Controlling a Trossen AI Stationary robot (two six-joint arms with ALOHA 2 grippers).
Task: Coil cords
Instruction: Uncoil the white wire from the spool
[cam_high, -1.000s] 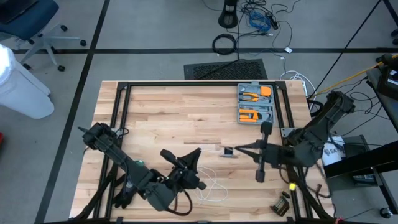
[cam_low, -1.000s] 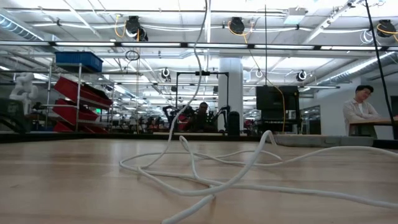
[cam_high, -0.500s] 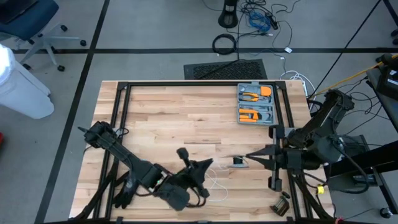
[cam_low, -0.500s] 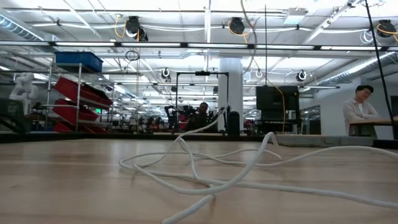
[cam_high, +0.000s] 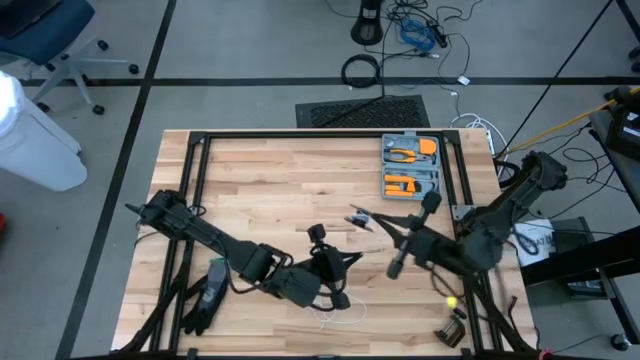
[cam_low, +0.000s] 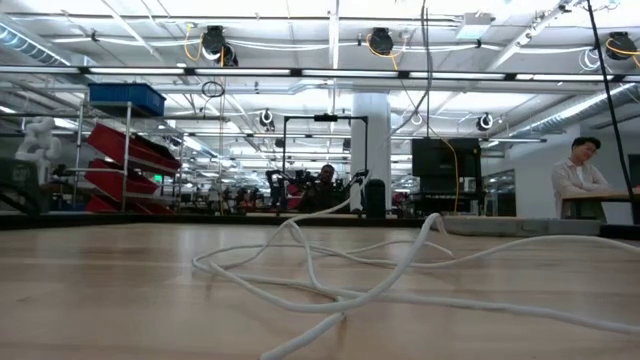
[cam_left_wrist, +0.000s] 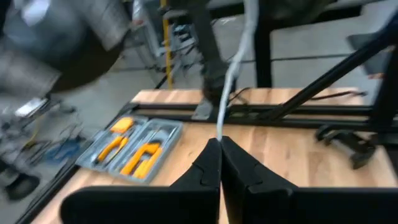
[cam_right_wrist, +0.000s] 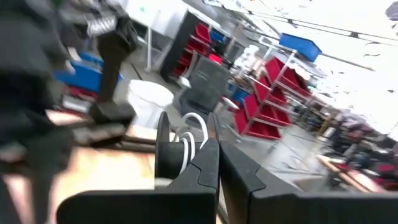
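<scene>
Right gripper (cam_high: 356, 216) has swung up-counter, jaws clamping the coiled bundle (cam_right_wrist: 180, 149); left gripper (cam_left_wrist: 220, 144), jaws pinching the cord (cam_left_wrist: 235, 68), is feeding winding slack.

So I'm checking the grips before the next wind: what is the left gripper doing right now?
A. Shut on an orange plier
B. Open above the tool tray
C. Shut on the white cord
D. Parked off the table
C: in the left wrist view the left gripper has its fingers pressed together with the white cord rising out from between the tips, over the table.
</scene>
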